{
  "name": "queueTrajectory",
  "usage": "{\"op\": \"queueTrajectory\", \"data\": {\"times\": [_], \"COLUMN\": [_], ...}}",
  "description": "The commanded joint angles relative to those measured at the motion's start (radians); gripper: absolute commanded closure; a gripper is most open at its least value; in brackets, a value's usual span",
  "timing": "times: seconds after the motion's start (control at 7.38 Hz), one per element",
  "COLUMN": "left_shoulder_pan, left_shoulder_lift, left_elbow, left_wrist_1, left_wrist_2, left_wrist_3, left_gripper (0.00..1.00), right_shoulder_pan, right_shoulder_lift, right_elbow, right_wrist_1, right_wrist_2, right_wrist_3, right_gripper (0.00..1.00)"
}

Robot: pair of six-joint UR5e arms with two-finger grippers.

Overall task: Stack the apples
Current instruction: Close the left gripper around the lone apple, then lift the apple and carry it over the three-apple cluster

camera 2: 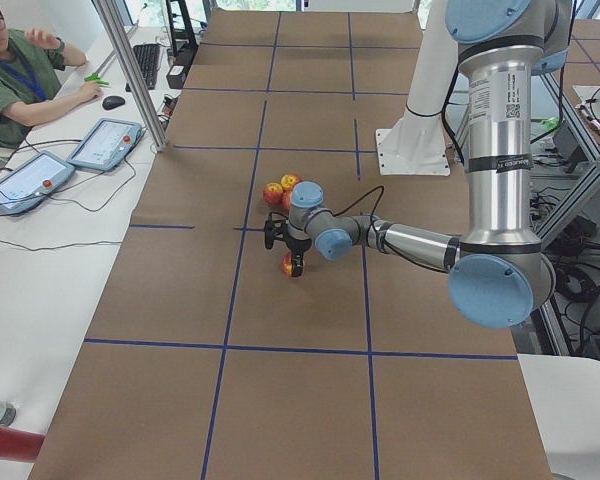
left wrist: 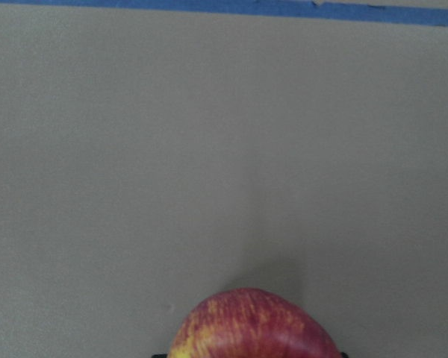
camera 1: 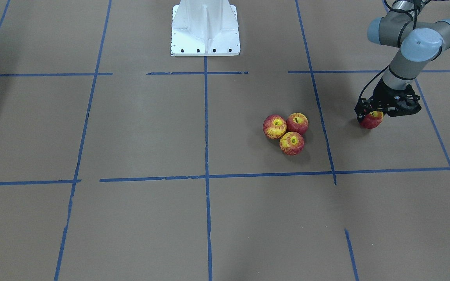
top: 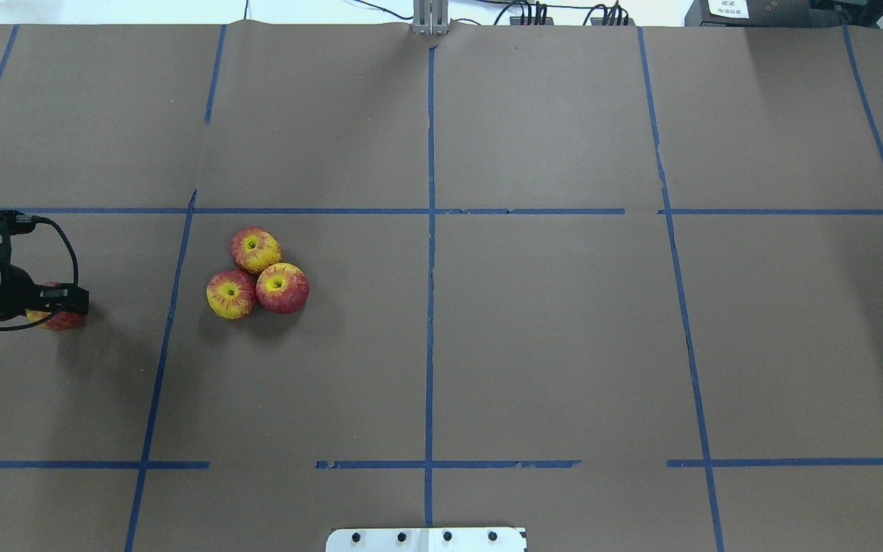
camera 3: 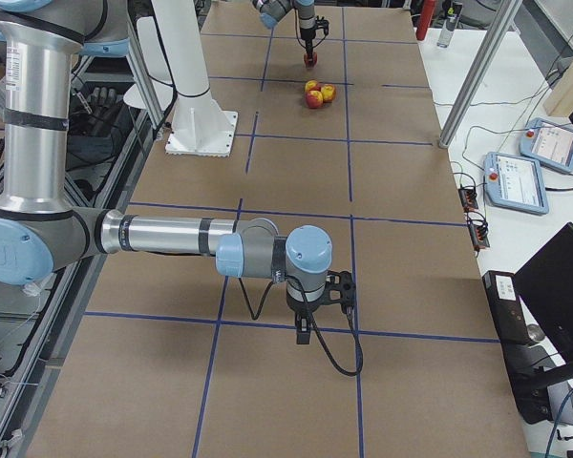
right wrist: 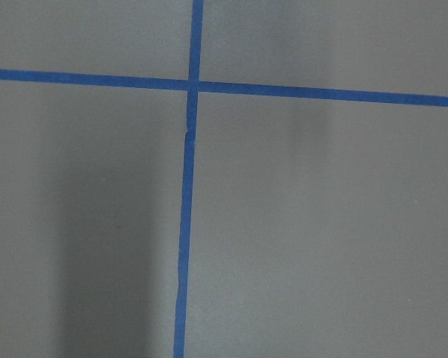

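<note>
Three red-and-yellow apples (camera 1: 274, 126) (camera 1: 297, 123) (camera 1: 291, 143) sit touching in a tight cluster on the brown table; the cluster also shows in the overhead view (top: 255, 249). My left gripper (camera 1: 371, 117) is shut on a fourth, darker red apple (camera 1: 371, 120), well off to the cluster's side, low over the table. That apple shows in the overhead view (top: 60, 317) and at the bottom edge of the left wrist view (left wrist: 254, 324). My right gripper (camera 3: 306, 329) hangs over bare table far from the apples; I cannot tell whether it is open or shut.
The white robot base (camera 1: 205, 31) stands at the table's robot side. Blue tape lines (top: 430, 230) grid the brown surface. An operator (camera 2: 20, 70) sits at a side desk with tablets (camera 2: 100, 145).
</note>
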Motion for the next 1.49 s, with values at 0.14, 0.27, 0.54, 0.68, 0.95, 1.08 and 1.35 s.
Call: {"op": "queueTrajectory", "data": {"times": [0.14, 0.27, 0.54, 0.68, 0.95, 1.08, 1.35], "left_shoulder_pan": [-0.001, 0.002, 0.002, 0.004, 0.046, 0.063, 0.092], "left_shoulder_lift": [-0.017, -0.047, -0.238, -0.341, -0.387, -0.409, -0.456], "left_elbow": [-0.124, -0.119, -0.14, -0.137, -0.132, -0.125, -0.103], "left_wrist_1": [0.011, 0.023, 0.33, 0.447, 0.459, 0.457, 0.456], "left_wrist_2": [-0.002, -0.004, -0.004, -0.004, 0.001, 0.002, 0.002], "left_wrist_3": [-0.013, -0.049, -0.088, -0.123, -0.204, -0.223, -0.247], "left_gripper": [0.64, 0.64, 0.65, 0.65, 0.65, 0.65, 0.65], "right_shoulder_pan": [0.0, 0.0, 0.0, 0.0, 0.0, 0.0, 0.0], "right_shoulder_lift": [0.0, 0.0, 0.0, 0.0, 0.0, 0.0, 0.0], "right_elbow": [0.0, 0.0, 0.0, 0.0, 0.0, 0.0, 0.0], "right_wrist_1": [0.0, 0.0, 0.0, 0.0, 0.0, 0.0, 0.0], "right_wrist_2": [0.0, 0.0, 0.0, 0.0, 0.0, 0.0, 0.0], "right_wrist_3": [0.0, 0.0, 0.0, 0.0, 0.0, 0.0, 0.0], "right_gripper": [0.0, 0.0, 0.0, 0.0, 0.0, 0.0, 0.0]}}
